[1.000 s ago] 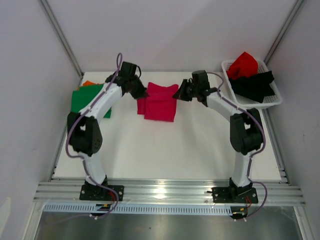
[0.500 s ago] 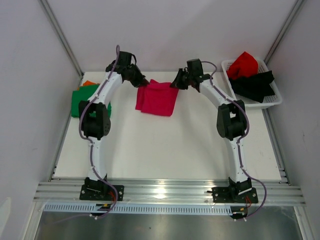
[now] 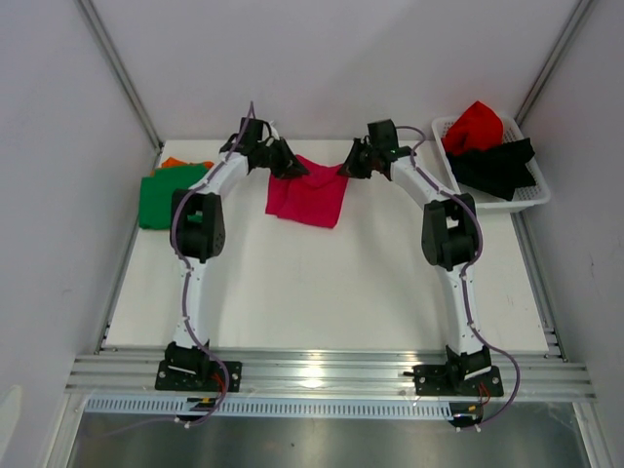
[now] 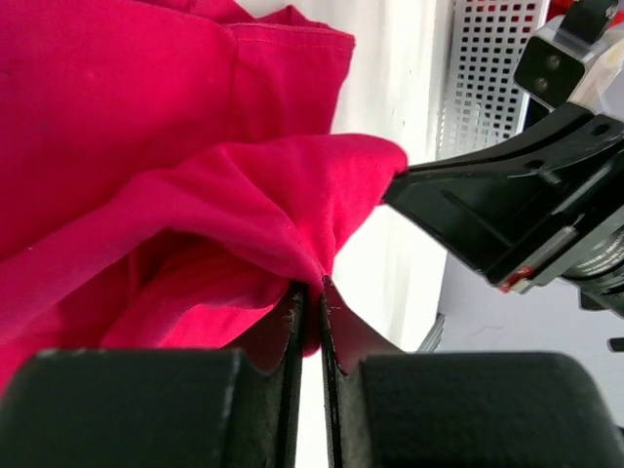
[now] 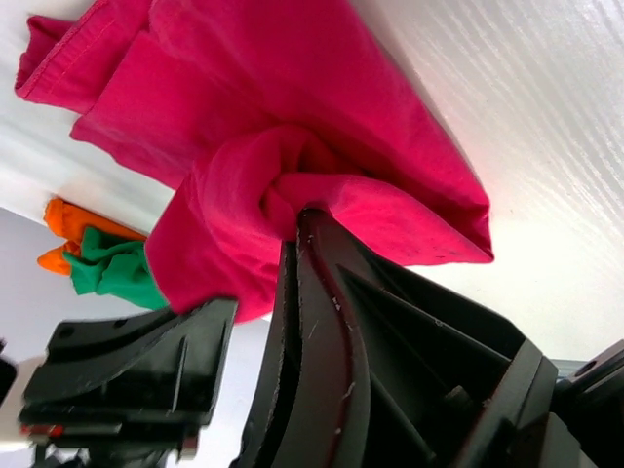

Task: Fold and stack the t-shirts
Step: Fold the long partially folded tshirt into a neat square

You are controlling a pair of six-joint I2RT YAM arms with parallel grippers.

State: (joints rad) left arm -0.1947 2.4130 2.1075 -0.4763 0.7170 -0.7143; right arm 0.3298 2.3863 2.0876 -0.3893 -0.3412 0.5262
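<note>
Top external view: I see pink t-shirt (image 3: 307, 195) on table (image 3: 322, 283), toward 12 o'clock. I see left pincer (image 3: 289, 168) near middle of shirt's far side and right pincer (image 3: 351, 166) at its 1 o'clock corner. Both arms reach far out, tips facing each other. Narrow left pincer nips pink fold. Closed right pincer holds bunched pink cloth. Green t-shirt (image 3: 166, 200) lies at 9 o'clock.

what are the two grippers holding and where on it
Both pinch the pink t-shirt along its far edge: left gripper near the middle, right gripper at the right corner.
</note>
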